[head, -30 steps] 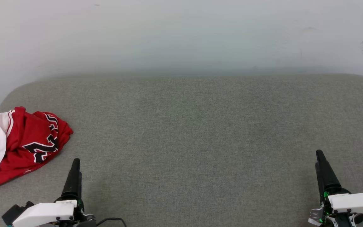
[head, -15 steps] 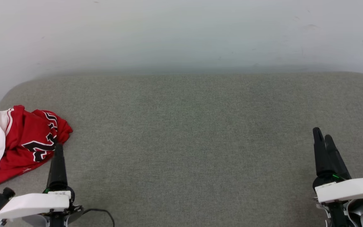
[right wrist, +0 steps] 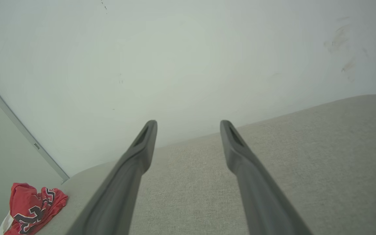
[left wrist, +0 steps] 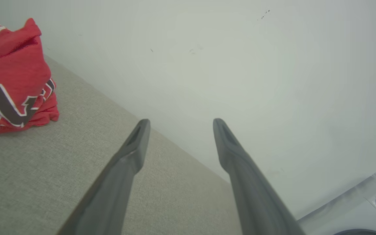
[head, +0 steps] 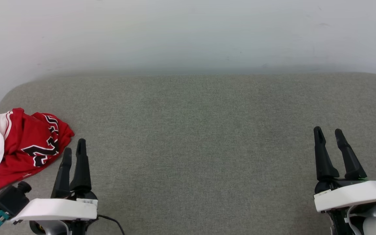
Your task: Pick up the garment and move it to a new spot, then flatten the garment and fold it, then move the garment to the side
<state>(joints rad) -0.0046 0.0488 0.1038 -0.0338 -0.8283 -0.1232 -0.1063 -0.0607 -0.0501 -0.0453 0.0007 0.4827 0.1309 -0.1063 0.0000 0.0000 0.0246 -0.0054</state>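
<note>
The garment [head: 24,147] lies crumpled at the far left of the grey cushion, red with a white sleeve and black white-outlined lettering. It also appears at the upper left in the left wrist view [left wrist: 11,81] and small at the lower left in the right wrist view [right wrist: 33,209]. My left gripper [head: 74,146] stands open just right of the garment, not touching it, with nothing between its fingers [left wrist: 132,153]. Far across at the lower right, my right gripper [head: 328,133] is open and empty above bare cushion, its fingers [right wrist: 142,150] pointing toward the wall.
The grey upholstered cushion [head: 194,130] spans the whole head view, with rounded back corners. A pale wall [head: 188,36] rises right behind it. A white appliance corner [left wrist: 370,202] shows low right in the left wrist view.
Both grippers have turned about their wrists, so the two fingers now show spread apart. The left gripper shifted right, off the garment's edge. The right gripper rose up the view.
</note>
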